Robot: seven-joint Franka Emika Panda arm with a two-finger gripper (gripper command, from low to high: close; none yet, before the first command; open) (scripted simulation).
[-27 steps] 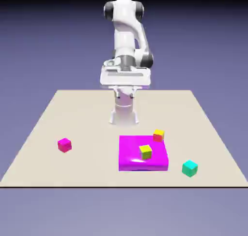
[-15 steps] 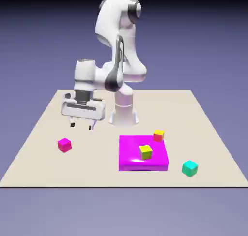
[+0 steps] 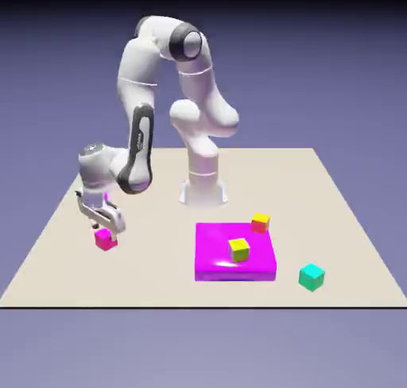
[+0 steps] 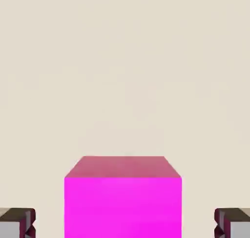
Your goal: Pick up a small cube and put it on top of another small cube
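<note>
two grey fingertips (image 4: 17, 223) sit at the bottom corners of the hand view, spread wide, with the pink cube (image 4: 122, 198) centred between them and clear gaps on both sides. the hand (image 3: 102, 226) is low over that cube (image 3: 104, 238) on the exterior view's left part of the tabletop (image 3: 159, 267), wide apart and gripping nothing yet.

likely trouble: if the fingers close while the hand is too high, they may pinch only the top edge and the cube could tip or slip out. an off-centre close could shove it sideways on the smooth tabletop.

the pink cube stands not far from the tabletop's left edge, with bare surface all round it, so the descent looks free. the teal cube (image 3: 312, 277) waits well apart, near the front on the exterior view's right. between the two lies the slab (image 3: 235, 252), with a yellow-green cube (image 3: 238, 250) on it and a yellow-red cube (image 3: 260, 223) at its far corner; a low carry across could clip these, so lifting high first seems wise. room around the teal cube is open.
</note>
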